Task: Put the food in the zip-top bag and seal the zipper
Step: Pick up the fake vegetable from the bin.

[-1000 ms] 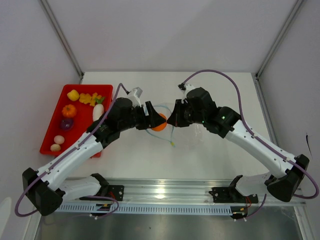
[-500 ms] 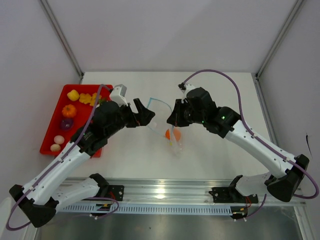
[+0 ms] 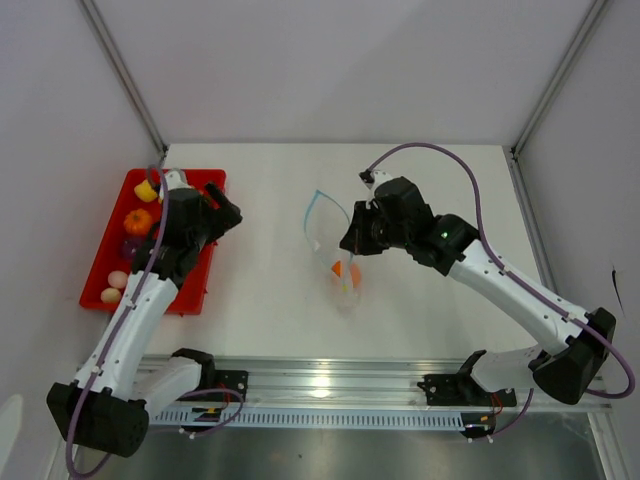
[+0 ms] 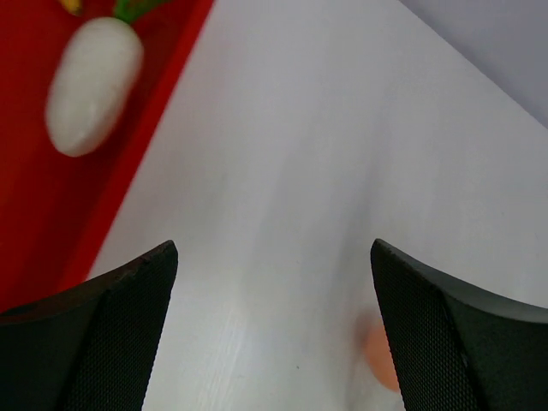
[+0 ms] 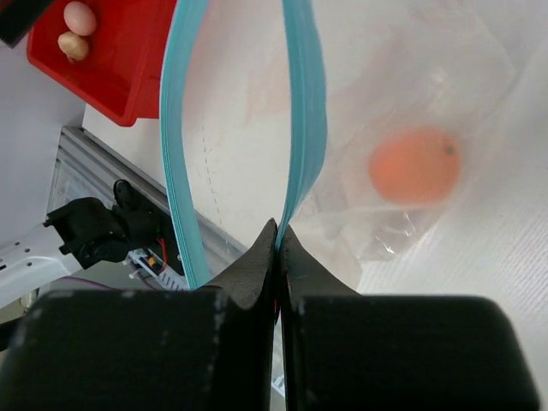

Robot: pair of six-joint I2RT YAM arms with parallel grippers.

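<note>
The clear zip-top bag (image 3: 346, 288) hangs mid-table with its teal zipper (image 3: 312, 214) held open in a loop. An orange toy food (image 3: 340, 268) lies inside it and shows in the right wrist view (image 5: 413, 164) too. My right gripper (image 3: 352, 240) is shut on one side of the zipper strip (image 5: 304, 111), pinched at the fingertips (image 5: 278, 233). My left gripper (image 3: 228, 212) is open and empty over the right edge of the red tray (image 3: 100, 262). A white radish (image 4: 90, 86) lies in the tray, left of the open left gripper (image 4: 274, 250).
The tray holds a yellow piece (image 3: 147, 190), an orange pumpkin (image 3: 138, 221), a purple piece (image 3: 130, 247) and two pink eggs (image 3: 115, 287). A metal rail (image 3: 330, 385) runs along the near edge. Walls close in the table's sides.
My left gripper let go of the orange food into the bag and swung left to the red tray. The bag sagged with the orange in it; my right gripper kept its hold.
</note>
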